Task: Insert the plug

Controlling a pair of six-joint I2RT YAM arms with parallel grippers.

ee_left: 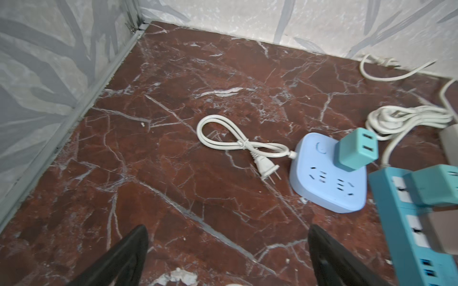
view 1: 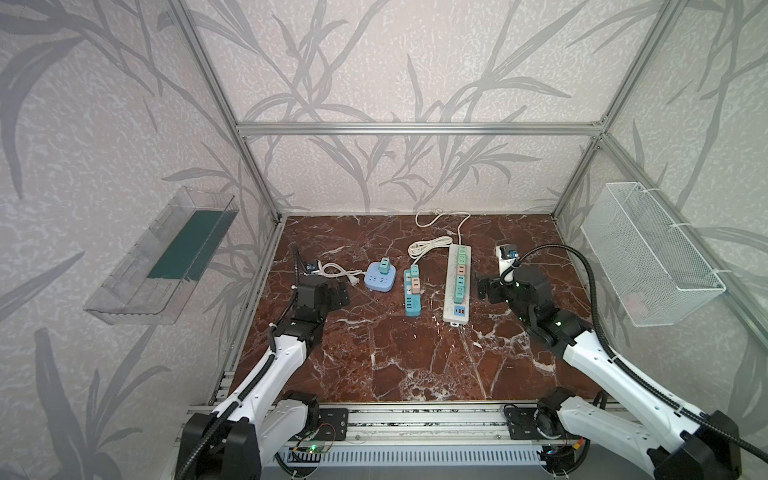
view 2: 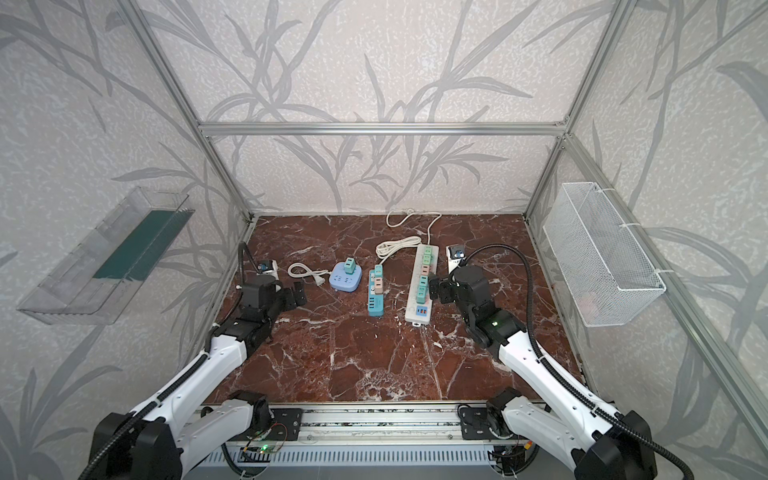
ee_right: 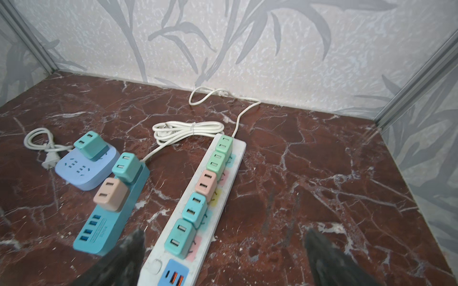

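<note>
Nearest, the left gripper and the right gripper both stand open and empty. Just beyond the left one, which is the closer arm, the only loose plug lies flat on the tabletop beside the blue socket block. Its long axis runs slantwise, with the prongs pointing back toward that gripper.

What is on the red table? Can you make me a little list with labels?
Table: red-brown marble
White power strip: five USB chargers plugged in
Teal power strip: two chargers plugged in
Blue square socket: one teal charger plugged in
Two-pin plug: lying loose, not plugged in
Left gripper: open, empty
Right gripper: open, empty
</note>
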